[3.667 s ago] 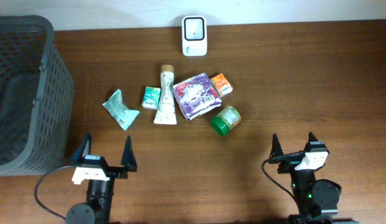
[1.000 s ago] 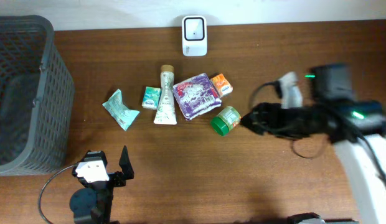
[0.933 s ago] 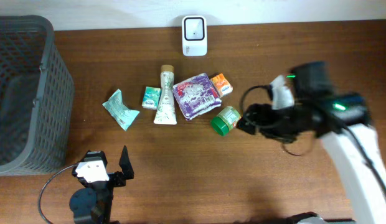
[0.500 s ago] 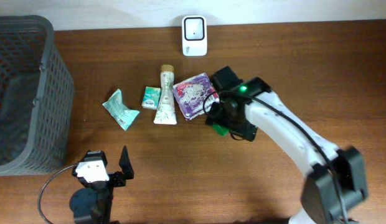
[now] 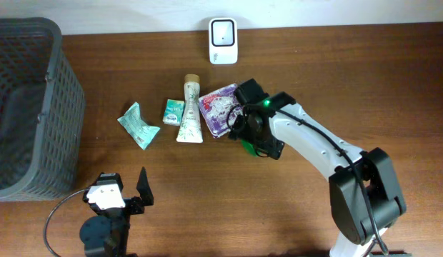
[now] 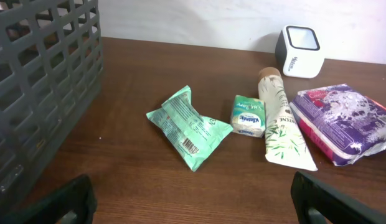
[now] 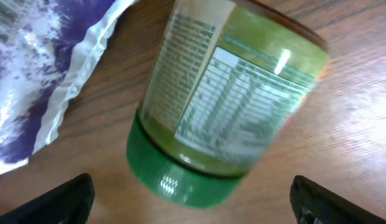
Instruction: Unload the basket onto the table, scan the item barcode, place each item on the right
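Note:
A clear jar with a green lid (image 7: 230,118) lies on its side on the wooden table, its printed label facing up. My right gripper (image 7: 193,208) hangs open just above it, one dark fingertip (image 7: 62,199) on each side of the lid, touching nothing. In the overhead view the right gripper (image 5: 256,141) covers most of the jar (image 5: 246,148). The white barcode scanner (image 5: 223,31) stands at the table's back edge, also in the left wrist view (image 6: 299,42). My left gripper (image 5: 121,196) rests open near the front left, holding nothing.
A purple pack (image 5: 220,108), a tube (image 5: 189,111), a small tissue box (image 5: 172,112) and a green packet (image 5: 138,125) lie in a row left of the jar. A grey basket (image 5: 36,107) stands at the far left.
The right arm has swung from the right side of the table leftwards and come down over the jar, its jaws opening wider. The left arm has stayed put over the last second.

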`<move>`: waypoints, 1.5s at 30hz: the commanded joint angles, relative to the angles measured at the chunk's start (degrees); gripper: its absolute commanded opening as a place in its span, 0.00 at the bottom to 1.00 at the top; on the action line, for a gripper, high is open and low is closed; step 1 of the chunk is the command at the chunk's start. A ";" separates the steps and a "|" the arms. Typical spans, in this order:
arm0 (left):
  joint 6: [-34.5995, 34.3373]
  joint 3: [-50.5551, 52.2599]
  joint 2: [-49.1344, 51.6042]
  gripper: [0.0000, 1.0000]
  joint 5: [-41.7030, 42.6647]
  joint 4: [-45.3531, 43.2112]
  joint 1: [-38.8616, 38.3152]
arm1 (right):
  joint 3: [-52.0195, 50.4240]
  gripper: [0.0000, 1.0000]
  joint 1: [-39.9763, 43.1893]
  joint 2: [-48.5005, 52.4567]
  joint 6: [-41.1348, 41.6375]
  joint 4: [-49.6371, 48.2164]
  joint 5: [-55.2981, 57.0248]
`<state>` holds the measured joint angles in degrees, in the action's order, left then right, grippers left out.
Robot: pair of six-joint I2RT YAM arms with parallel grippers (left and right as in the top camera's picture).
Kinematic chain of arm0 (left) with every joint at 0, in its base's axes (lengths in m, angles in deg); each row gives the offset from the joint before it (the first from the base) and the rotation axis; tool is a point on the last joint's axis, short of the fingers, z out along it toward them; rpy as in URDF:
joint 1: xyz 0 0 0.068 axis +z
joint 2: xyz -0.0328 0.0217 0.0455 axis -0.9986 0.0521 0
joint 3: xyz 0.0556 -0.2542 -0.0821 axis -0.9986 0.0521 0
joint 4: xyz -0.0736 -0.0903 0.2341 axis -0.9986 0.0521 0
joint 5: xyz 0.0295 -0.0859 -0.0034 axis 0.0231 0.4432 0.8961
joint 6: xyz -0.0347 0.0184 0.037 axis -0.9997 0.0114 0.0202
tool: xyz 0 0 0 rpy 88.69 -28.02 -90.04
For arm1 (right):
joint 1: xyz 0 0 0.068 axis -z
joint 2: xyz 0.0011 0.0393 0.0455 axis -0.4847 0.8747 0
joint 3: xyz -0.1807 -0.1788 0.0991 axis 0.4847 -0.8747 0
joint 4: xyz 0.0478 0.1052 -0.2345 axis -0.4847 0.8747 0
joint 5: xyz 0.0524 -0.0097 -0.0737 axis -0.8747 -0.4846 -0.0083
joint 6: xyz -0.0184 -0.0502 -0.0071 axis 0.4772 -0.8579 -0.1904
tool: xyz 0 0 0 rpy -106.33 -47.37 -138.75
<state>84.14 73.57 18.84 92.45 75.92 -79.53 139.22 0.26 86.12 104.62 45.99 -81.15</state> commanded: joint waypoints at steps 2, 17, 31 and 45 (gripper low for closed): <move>-0.52 0.11 -0.33 0.99 -0.39 0.33 0.20 | -3.28 0.99 -1.33 0.33 2.34 -3.65 1.31; -0.52 0.11 -0.33 0.99 -0.39 0.33 0.20 | -3.58 0.96 -3.63 2.10 5.29 -6.08 8.92; -0.52 0.11 -0.33 0.99 -0.39 0.33 0.20 | -7.28 0.70 -5.38 2.16 8.37 -10.32 15.08; -0.52 0.11 -0.33 0.99 -0.39 0.33 0.20 | -6.67 0.80 -5.35 2.12 9.64 -11.02 14.21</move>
<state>84.14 73.57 18.84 92.45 75.92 -79.53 132.30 -4.83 87.81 113.21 34.77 -66.12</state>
